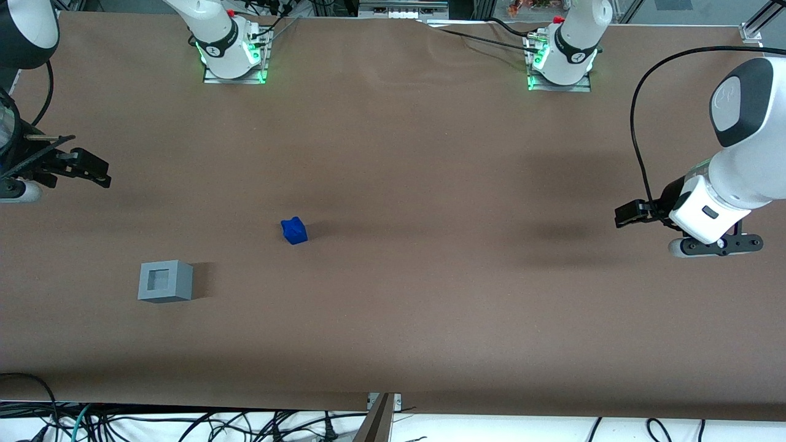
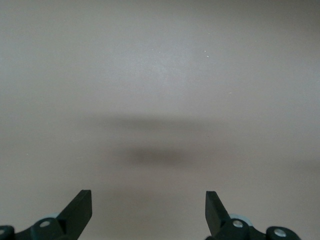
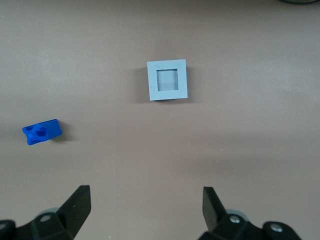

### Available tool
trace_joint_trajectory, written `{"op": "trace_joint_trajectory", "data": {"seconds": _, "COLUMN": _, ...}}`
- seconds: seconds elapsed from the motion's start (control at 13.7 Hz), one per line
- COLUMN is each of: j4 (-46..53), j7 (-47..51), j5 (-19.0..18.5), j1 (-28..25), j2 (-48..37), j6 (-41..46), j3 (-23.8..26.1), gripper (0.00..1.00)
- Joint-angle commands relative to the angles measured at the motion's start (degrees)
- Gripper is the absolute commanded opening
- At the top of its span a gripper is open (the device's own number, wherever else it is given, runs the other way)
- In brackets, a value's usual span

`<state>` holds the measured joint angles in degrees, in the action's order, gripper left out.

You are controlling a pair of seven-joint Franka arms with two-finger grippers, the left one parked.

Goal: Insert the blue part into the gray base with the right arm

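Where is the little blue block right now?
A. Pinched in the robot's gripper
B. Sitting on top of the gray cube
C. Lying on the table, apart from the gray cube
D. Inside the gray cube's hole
C: the blue part lies on the table apart from the gray base, whose socket is empty; the open gripper holds nothing.

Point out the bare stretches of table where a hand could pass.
Brown tabletop lies bare between the small blue plastic block and light-gray socketed cube, and toward the parked arm's end. No crowding; the open black gripper hovers at the working arm's end.
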<state>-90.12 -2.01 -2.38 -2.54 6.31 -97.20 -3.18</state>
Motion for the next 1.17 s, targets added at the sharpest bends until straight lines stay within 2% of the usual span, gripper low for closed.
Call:
{"op": "trace_joint_trajectory", "data": {"seconds": 0.0, "j4": 0.7, "j7": 0.7, "j5": 0.2, "j1": 0.3, "j2": 0.1, "j6": 0.4, "j3": 0.5, "gripper": 0.99}}
{"op": "trace_joint_trajectory", "data": {"seconds": 0.73, "j4": 0.6, "j7": 0.0, "j5": 0.1, "j1": 0.1, "j2": 0.4, "j6": 0.6, "j3": 0.7, "gripper": 0.99}}
{"op": "trace_joint_trajectory", "data": {"seconds": 1.09, "j4": 0.6, "j7": -0.2, "j5": 0.2, "j1": -1.4, "j2": 3.8, "j6": -0.6, "j3": 0.8, "gripper": 0.99}}
